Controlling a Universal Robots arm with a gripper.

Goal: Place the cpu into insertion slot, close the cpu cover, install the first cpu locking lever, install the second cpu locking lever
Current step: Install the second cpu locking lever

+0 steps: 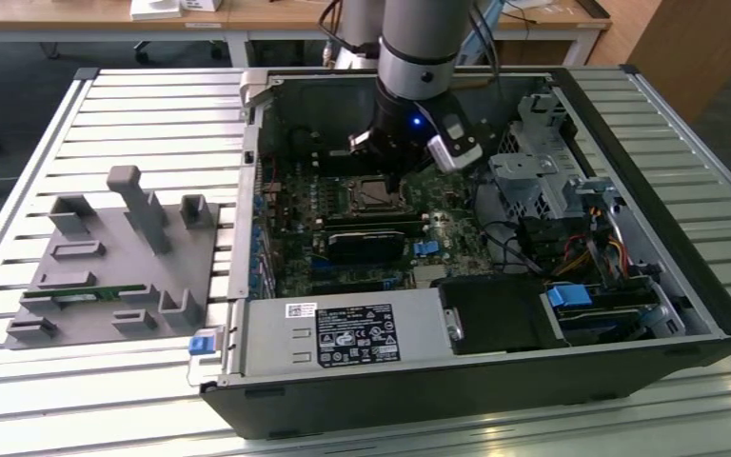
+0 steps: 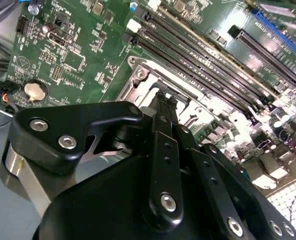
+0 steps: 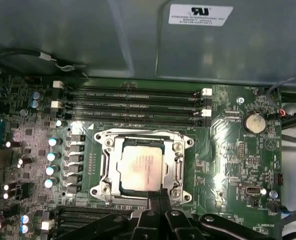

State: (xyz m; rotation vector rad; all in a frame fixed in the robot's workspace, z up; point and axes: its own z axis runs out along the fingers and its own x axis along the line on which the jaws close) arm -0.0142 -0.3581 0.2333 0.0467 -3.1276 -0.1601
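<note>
Inside the open black computer case (image 1: 670, 314), the dull silver square cpu (image 3: 140, 167) lies seated in the black square insertion slot (image 3: 173, 167), framed by the thin silvery metal cpu cover (image 3: 143, 137), while the black gripper (image 3: 155, 196), fingers clenched together, touches the socket's edge.

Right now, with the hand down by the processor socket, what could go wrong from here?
1. The hand sits at the edge of the cpu cover, over the seated cpu; a sideways slip might scrape the chip or bend the frame.
2. The green circuit board around the socket is crowded with capacitors, which a wide sweep could knock.
3. Loose cables run beside the board in the exterior view, so a broad arm swing may snag them.
</note>
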